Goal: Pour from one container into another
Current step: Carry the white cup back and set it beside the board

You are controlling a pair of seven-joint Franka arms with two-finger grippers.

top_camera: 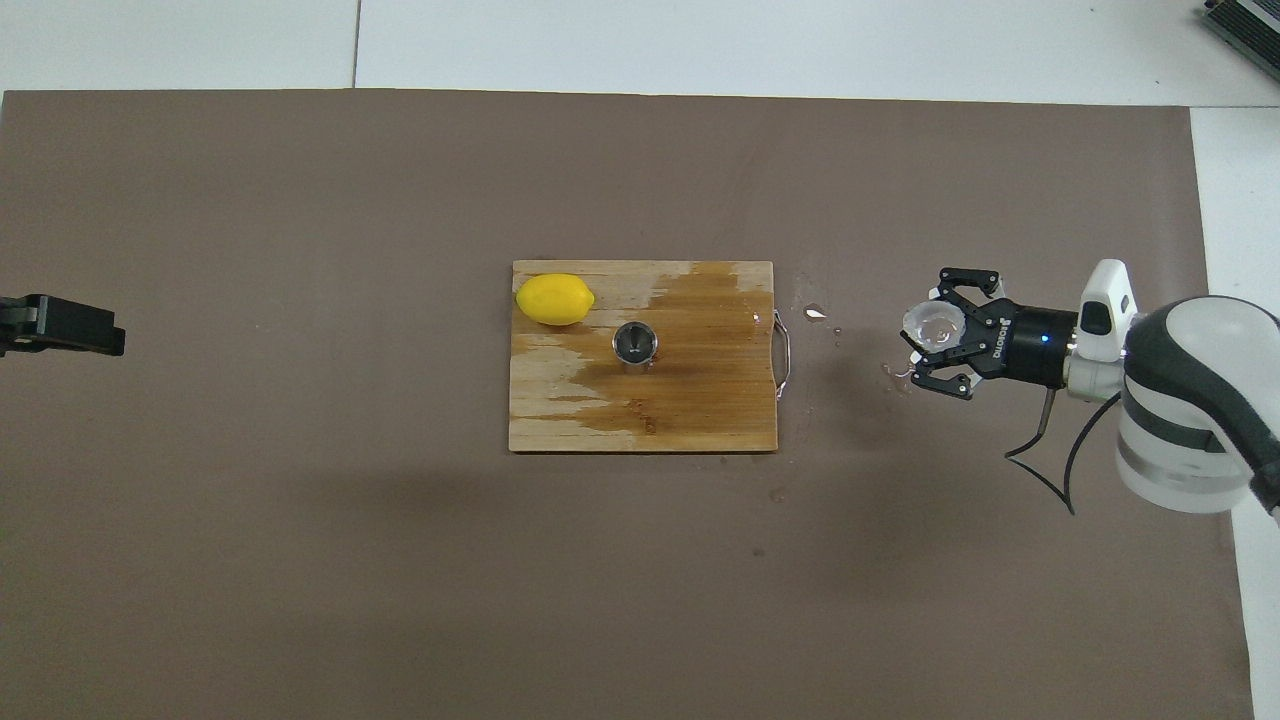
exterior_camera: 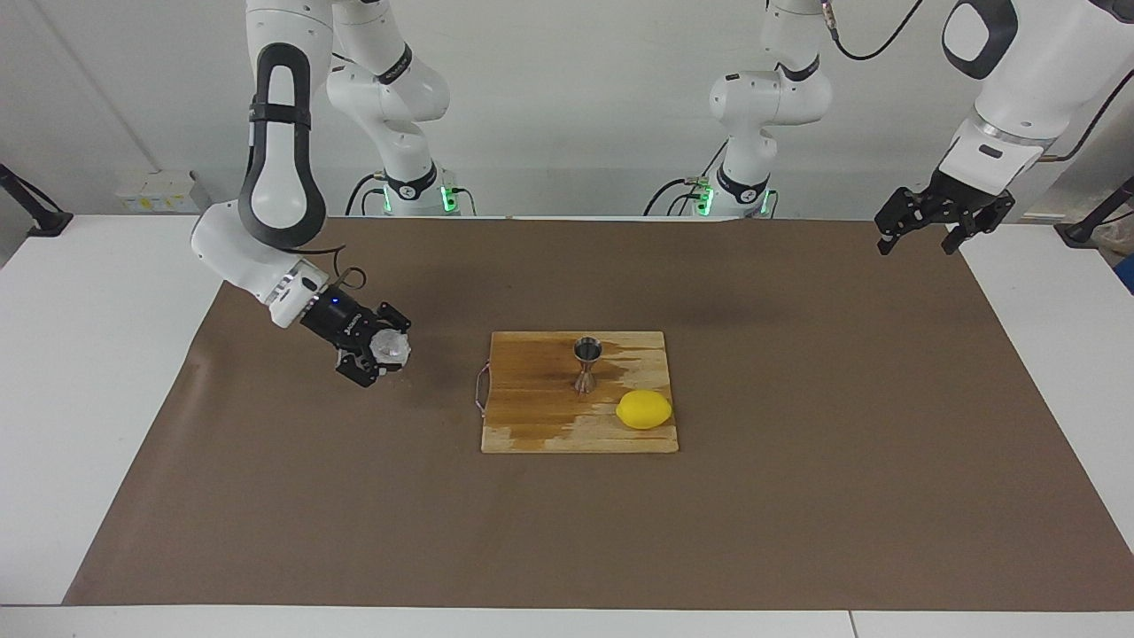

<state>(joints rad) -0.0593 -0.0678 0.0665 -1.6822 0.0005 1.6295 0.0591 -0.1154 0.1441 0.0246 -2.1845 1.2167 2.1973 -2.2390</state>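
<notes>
Brown paper (exterior_camera: pixel 797 496) covers the middle of a white table (exterior_camera: pixel 89 399). On it lies a wooden board (exterior_camera: pixel 580 425), dark and wet over much of its surface, with a thin wire handle at the edge toward the right arm's end.

On the board the jigger (exterior_camera: pixel 586 363) stands upright, its dark mouth facing up in the overhead view (top_camera: pixel 634 343). Just beside it, farther from the robots and toward the left arm's end, rests a lemon (exterior_camera: pixel 644 409).

Toward the right arm's end, well apart from the board, the right gripper (exterior_camera: pixel 376 354) hangs low over the paper. Its fingers pinch the cup (exterior_camera: pixel 390 346) between them, and the cup's mouth points up; the overhead view (top_camera: pixel 930 325) shows the same. Some small wet drops (top_camera: pixel 815 312) lie on the paper between the board and this gripper.

At the other end, the left gripper (exterior_camera: pixel 926 237) waits in the air above the paper, its fingers spread and holding nothing.
</notes>
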